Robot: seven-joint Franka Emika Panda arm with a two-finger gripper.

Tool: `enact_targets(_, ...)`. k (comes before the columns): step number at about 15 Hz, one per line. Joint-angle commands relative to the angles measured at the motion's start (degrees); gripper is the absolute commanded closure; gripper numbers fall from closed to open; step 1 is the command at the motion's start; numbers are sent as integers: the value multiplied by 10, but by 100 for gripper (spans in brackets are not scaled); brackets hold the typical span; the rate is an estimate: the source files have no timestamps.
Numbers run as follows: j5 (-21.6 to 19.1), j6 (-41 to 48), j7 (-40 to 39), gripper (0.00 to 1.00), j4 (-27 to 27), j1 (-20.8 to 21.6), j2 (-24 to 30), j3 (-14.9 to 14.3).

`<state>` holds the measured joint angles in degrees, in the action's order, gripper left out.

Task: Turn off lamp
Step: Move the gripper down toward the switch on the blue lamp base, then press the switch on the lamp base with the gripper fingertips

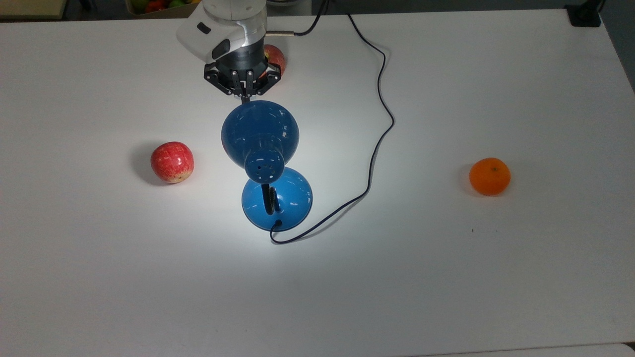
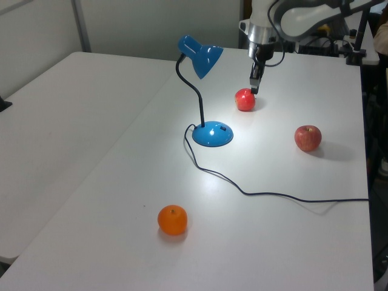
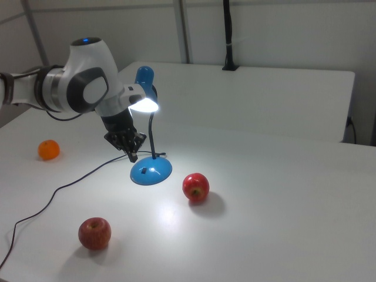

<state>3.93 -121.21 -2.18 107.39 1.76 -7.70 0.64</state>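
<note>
your pincer [image 1: 244, 94] hung with fingers together, empty, at the lamp's [image 1: 260, 133] twelve o'clock in the top view; the lamp glowed, its switch [image 3: 145, 172] untouched.

The lamp [image 1: 260, 133] had that shiny enamel look, glossy blue with little highlights all over the shade and base. Table [image 1: 496, 272] was plain matt white, totally smooth. Arm's shell looked like smooth white plastic, and the gripper [image 1: 243, 93] was matt black. The orange [image 1: 489, 176] looked dull, faintly dimpled.
</note>
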Motion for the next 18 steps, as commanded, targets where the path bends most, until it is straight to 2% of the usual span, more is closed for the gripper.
enact_targets(1,-9,-98,45,100,32,4,-33,2)
enact_targets(3,-6,-163,57,100,49,11,-51,6)
enact_targets(10,21,-270,61,100,51,29,-107,5)
enact_targets(15,28,-324,61,100,49,29,-124,5)
enact_targets(18,33,-324,61,100,51,29,-125,5)
